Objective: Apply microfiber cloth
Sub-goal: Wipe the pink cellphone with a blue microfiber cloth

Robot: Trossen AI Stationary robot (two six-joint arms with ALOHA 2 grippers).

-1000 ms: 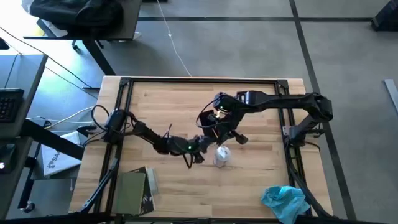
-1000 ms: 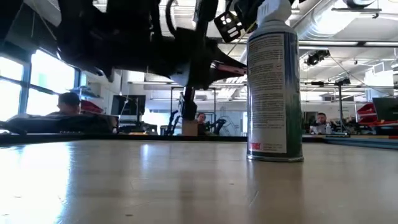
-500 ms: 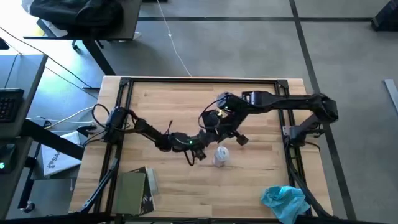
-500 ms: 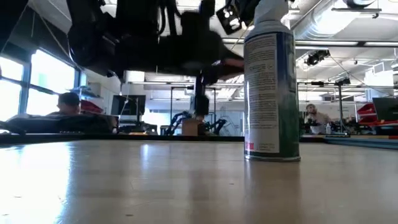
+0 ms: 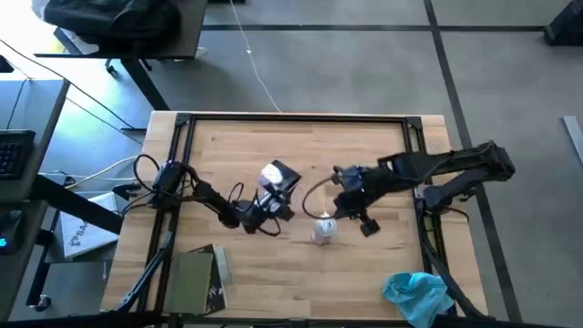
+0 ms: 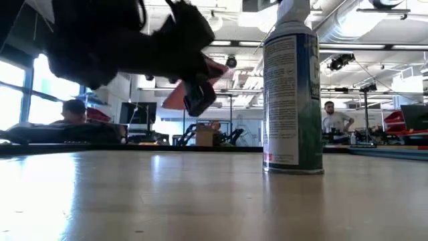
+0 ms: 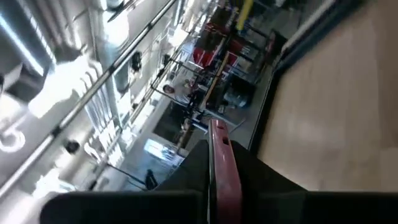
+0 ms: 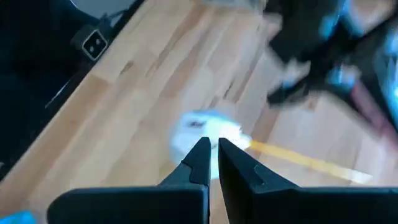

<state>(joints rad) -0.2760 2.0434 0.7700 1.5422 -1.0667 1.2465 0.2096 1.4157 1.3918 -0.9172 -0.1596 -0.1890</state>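
Note:
The turquoise microfiber cloth lies crumpled at the table's near right corner, with no gripper on it. A small white bottle with a green label stands upright in the middle of the table. My right gripper is shut, its tips just over the bottle's top. My left gripper hovers left of the bottle, tipped upward and shut on a small pink object. My left gripper pinches the flat pink object's faces between its two fingers, edge-on to the wrist camera. The object's free end sticks out beyond the fingertips, lifted clear of the table. My right gripper: I cannot tell whether its tips touch the bottle.
A dark green box lies at the near left edge. Black rails frame the tabletop. Bare wood lies between the bottle and the cloth. People and benches show in the room beyond the table.
My left gripper has drawn back toward the table's left edge, away from the bottle, and tipped upward with the pink object. My right gripper has moved toward the right and near edges, ending by the bottle. The bottle stays upright.

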